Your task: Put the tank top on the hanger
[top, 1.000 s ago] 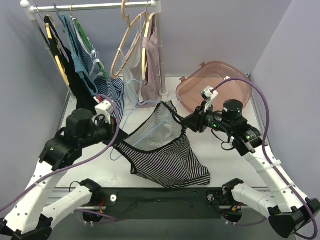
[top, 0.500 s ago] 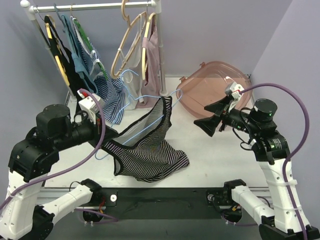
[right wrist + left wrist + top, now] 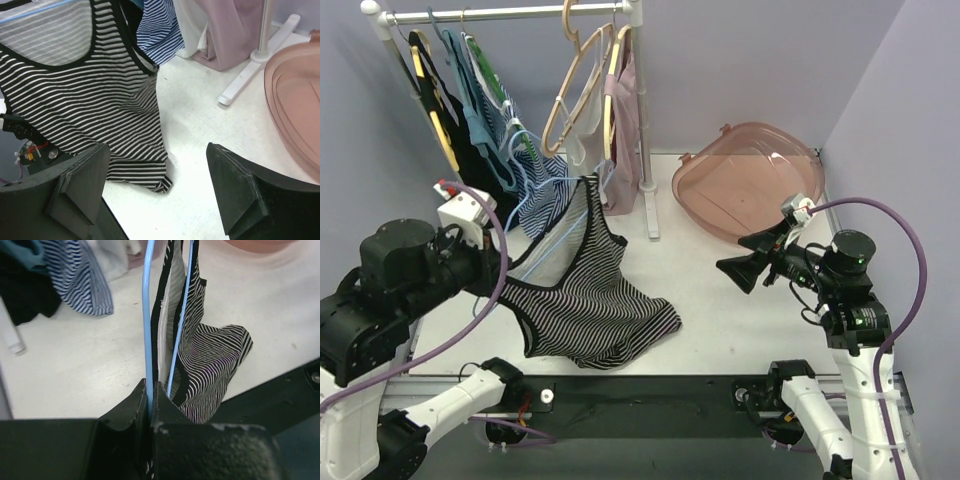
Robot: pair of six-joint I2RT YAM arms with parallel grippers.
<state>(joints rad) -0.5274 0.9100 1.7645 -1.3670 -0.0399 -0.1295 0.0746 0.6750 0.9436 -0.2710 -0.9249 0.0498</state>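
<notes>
The striped tank top [image 3: 582,300] hangs on the pale-blue hanger [image 3: 542,240], its hem trailing on the table. My left gripper [image 3: 503,264] is shut on the hanger's lower rod and holds it tilted up toward the rack. In the left wrist view the blue rod [image 3: 148,315] runs out from between the closed jaws [image 3: 150,392], and the tank top [image 3: 210,365] drapes beside it. My right gripper [image 3: 735,268] is open and empty, well to the right of the top. The right wrist view shows the tank top [image 3: 90,95] beyond the spread fingers [image 3: 82,185].
A clothes rack [image 3: 510,14] at the back left carries dark and blue-striped garments [image 3: 535,190], tan wooden hangers [image 3: 570,100] and a pink top. Its white foot [image 3: 650,215] stands on the table. A translucent pink tub [image 3: 750,180] lies at the back right.
My right gripper let go of the tank top, opened and drew back to the right. My left arm pulled the hanger and top leftward toward the rack.
</notes>
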